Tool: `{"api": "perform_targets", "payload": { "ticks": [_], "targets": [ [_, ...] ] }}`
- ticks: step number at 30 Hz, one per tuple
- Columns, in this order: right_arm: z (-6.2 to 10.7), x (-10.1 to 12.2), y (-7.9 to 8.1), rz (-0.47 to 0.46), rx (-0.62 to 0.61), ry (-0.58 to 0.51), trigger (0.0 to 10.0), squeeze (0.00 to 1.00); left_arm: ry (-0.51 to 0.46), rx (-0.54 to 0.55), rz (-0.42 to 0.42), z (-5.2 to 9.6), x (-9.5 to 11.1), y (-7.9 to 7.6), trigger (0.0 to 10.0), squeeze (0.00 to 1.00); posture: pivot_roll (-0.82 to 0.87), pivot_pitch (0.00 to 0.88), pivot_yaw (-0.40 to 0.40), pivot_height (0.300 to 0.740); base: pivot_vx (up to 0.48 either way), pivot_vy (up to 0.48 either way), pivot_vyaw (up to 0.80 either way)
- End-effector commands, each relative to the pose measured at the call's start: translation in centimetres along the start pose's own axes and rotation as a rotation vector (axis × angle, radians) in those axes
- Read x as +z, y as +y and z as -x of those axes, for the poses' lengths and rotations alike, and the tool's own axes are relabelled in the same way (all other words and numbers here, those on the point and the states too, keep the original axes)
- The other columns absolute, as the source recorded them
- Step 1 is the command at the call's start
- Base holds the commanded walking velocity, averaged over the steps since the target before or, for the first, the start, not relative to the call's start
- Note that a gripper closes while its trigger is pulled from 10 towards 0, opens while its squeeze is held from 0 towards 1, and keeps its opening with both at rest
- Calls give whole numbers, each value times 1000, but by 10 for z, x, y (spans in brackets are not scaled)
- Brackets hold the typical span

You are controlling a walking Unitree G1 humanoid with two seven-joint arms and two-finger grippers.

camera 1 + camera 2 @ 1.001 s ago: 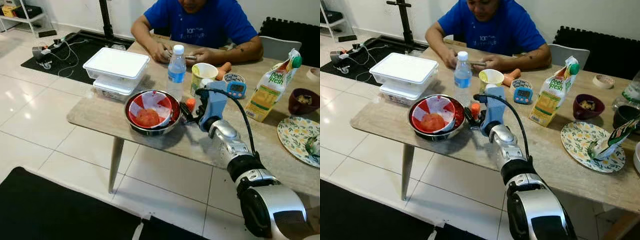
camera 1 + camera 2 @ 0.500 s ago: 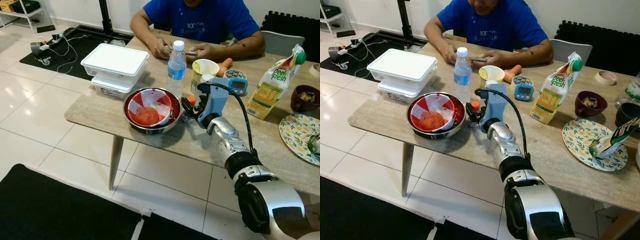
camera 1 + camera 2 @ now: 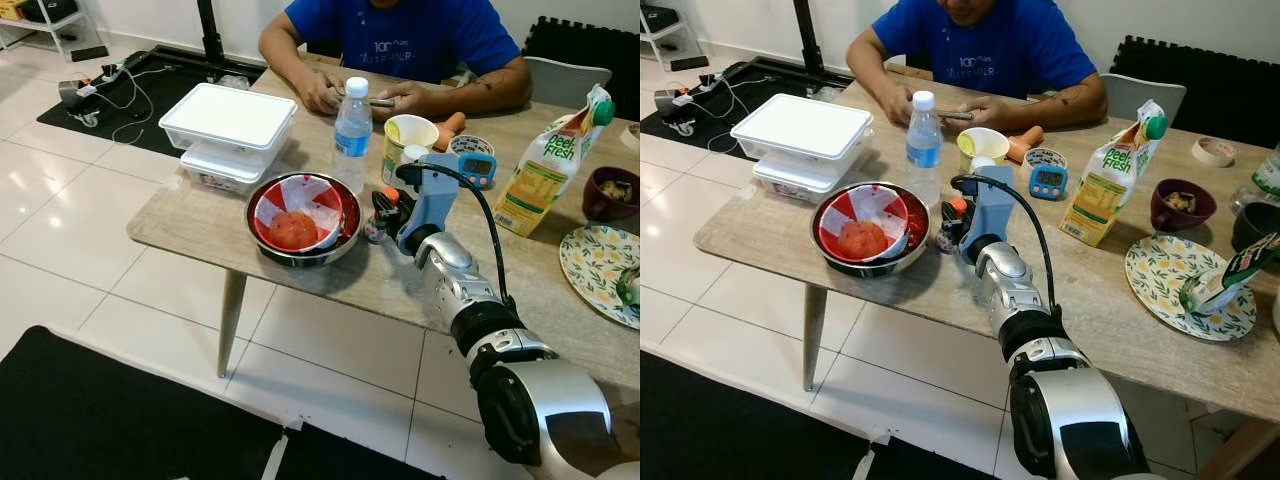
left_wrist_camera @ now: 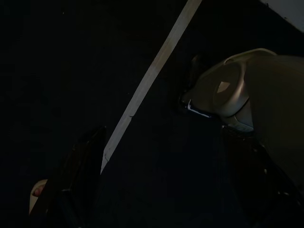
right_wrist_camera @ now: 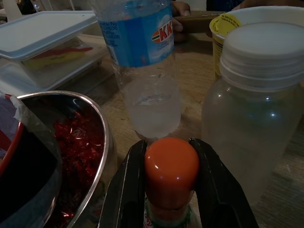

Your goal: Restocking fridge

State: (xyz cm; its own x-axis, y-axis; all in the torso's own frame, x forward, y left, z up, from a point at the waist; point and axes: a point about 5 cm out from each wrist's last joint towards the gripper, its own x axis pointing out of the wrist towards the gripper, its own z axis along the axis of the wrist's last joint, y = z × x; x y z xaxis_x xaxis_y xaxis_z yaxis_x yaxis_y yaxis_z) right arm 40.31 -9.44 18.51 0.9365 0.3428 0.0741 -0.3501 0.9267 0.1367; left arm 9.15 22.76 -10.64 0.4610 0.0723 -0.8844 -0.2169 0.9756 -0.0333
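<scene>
With the right gripper [image 5: 172,190] clamped on the small orange-capped bottle [image 5: 171,166] standing on the table [image 3: 200,220] right of steel bowl [image 3: 262,240] and in front of water bottle [image 3: 352,135], pick-up seems underway; next, a straight lift.

Silver jointed right arm [image 3: 500,350], blue wrist housing [image 3: 430,195], looping black cable [image 3: 480,215], black-fingered end effector [image 5: 171,190].

"Peel Fresh" on juice carton [image 3: 1106,180]; "KK" on water bottle [image 5: 142,57]

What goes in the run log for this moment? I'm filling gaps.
right hand | shut on small orange-capped bottle | beside metal bowl | on table | left hand idle
</scene>
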Motion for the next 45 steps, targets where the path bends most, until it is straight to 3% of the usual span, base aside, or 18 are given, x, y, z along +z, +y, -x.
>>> {"api": "perform_targets", "payload": {
  "ticks": [1,2,5,8,12,14,17,19,21,24,27,35,36,37,40,41,43,45],
  "targets": [
    [-1,5,-1,-26,30,-30,0,0,27,-11,6,0,-7,-6,10000,0,-4,165,-78,740,0,0,0],
    [-1,5,-1,-26,30,-30,0,0,27,-11,6,0,-7,-6,10000,0,-4,165,-78,740,0,0,0],
    [1,18,3,-91,187,-117,0,0,13,-13,8,-2,-1,-8,10000,0,-6,151,-75,740,0,0,0],
    [3,23,2,-95,238,-146,0,0,8,-13,13,-2,1,-9,10000,0,-7,145,-75,740,0,0,0],
    [12,32,-3,-78,361,-206,0,0,5,-18,20,-3,3,-10,10000,0,-8,137,-74,740,0,0,0],
    [28,38,-13,-33,478,-235,0,0,9,-23,20,-4,4,-12,10000,0,-14,124,-72,740,0,0,0],
    [35,40,-17,-6,517,-239,0,0,10,-25,19,-4,4,-13,10000,0,-17,119,-70,740,0,0,0],
    [50,42,-25,68,602,-220,0,0,13,-30,15,-4,5,-14,10000,0,-21,117,-67,740,0,0,0],
    [50,42,-25,68,602,-220,0,0,13,-30,15,-4,5,-14,10000,0,-21,117,-67,740,0,0,0],
    [64,44,-27,96,701,-196,0,0,14,-33,10,-5,6,-15,10000,0,-24,108,-61,740,0,0,0],
    [97,32,-10,37,984,-89,0,0,16,-33,0,-5,8,-15,10000,0,-32,107,-57,740,0,0,0],
    [119,7,11,-58,1129,27,0,0,28,-37,-20,-6,8,-16,10000,0,-35,109,-51,740,0,0,0],
    [125,-4,16,-65,1153,76,3412,0,31,-38,-25,-6,7,-16,10000,0,-34,110,-50,740,0,0,0],
    [130,-17,17,-56,1161,143,10000,0,33,-38,-28,-6,7,-17,10000,0,-34,109,-50,740,0,0,0],
    [142,-55,11,-1,1109,334,10000,0,36,-37,-32,-6,7,-16,10000,0,-35,108,-51,740,0,0,0],
    [142,-55,11,-1,1109,334,10000,0,36,-37,-32,-6,7,-16,10000,0,-35,108,-51,740,0,0,0],
    [150,-81,-1,-12,1013,434,10000,0,38,-35,-34,-6,7,-16,10000,0,-34,108,-52,740,0,0,0],
    [154,-93,-7,-19,964,475,10000,0,38,-35,-35,-6,7,-16,10000,0,-34,106,-52,740,0,0,0]
  ]
}}
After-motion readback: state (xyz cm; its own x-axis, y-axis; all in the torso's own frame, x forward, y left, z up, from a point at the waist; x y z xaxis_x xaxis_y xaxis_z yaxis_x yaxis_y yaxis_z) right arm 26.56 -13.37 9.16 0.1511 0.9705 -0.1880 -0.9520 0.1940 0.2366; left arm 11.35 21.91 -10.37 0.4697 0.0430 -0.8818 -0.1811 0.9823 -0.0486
